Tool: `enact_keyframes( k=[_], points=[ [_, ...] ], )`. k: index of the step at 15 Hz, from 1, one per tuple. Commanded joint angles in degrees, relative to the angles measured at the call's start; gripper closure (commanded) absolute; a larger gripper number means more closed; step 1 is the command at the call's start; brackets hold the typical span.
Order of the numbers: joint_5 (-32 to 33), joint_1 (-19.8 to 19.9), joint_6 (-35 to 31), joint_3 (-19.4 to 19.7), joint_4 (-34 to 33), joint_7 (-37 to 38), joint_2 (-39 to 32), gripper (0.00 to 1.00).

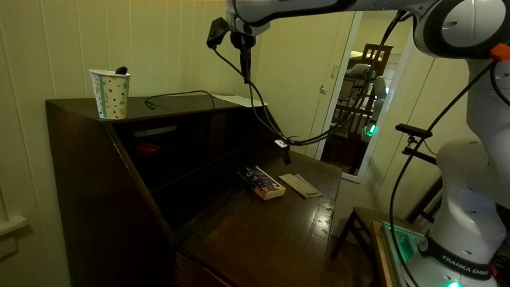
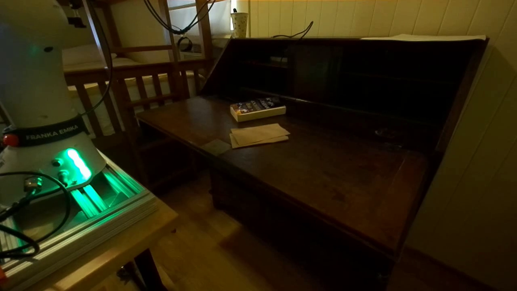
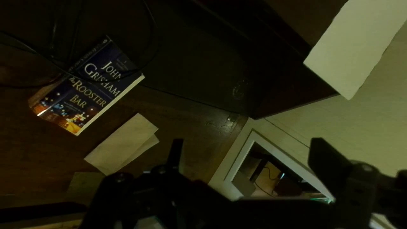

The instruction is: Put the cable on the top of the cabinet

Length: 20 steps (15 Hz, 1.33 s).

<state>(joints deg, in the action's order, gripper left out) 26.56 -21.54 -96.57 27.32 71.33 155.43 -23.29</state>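
The cable (image 1: 179, 94) is thin and black and lies on the flat top of the dark brown cabinet (image 1: 159, 108). Part of it drops over the top's front edge. In an exterior view it arches above the top edge (image 2: 297, 34) of the cabinet (image 2: 335, 182). In the wrist view a thin black cord (image 3: 38, 54) crosses in front of the book; I cannot tell whether it touches it. My gripper (image 1: 246, 77) points down, above and apart from the cabinet. In the wrist view the gripper (image 3: 248, 146) has its fingers wide apart with nothing between them.
A patterned cup (image 1: 111, 95) stands on the cabinet top, with white paper (image 1: 239, 100) at the far end. A book (image 1: 265, 183) and folded brown paper (image 1: 301, 185) lie on the lowered desk. The arm's own cables (image 1: 314, 140) hang in a loop. A mirror (image 1: 352, 119) stands behind.
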Motion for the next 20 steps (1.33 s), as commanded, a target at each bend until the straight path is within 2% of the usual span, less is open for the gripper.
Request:
enact_keyframes(
  k=[1,3,6,7,8,9,11,13,15,20],
  points=[
    [-4.24,-3.99,-1.15,4.11,12.29,2.47,5.36,0.00],
    [-5.93,-6.52,-1.49,6.34,17.49,2.47,6.83,0.00],
    [-6.75,-14.19,-1.64,13.48,24.30,2.46,7.58,0.00],
    [-5.82,-15.26,-1.78,12.87,27.97,2.46,9.32,0.00],
    [-2.37,-3.39,1.12,1.64,19.40,2.11,6.31,0.00],
    [-5.76,-12.81,-0.08,12.05,22.20,0.05,5.00,0.00],
    [-5.76,-14.21,-0.19,12.33,24.74,0.12,5.91,0.00],
    [-4.95,-16.41,-6.31,14.22,26.40,2.82,8.37,0.00],
    [-10.11,-20.78,-9.82,20.77,25.33,1.78,5.84,0.00],
    [-27.23,-34.90,-11.19,38.96,28.46,2.13,3.37,0.00]
  ],
)
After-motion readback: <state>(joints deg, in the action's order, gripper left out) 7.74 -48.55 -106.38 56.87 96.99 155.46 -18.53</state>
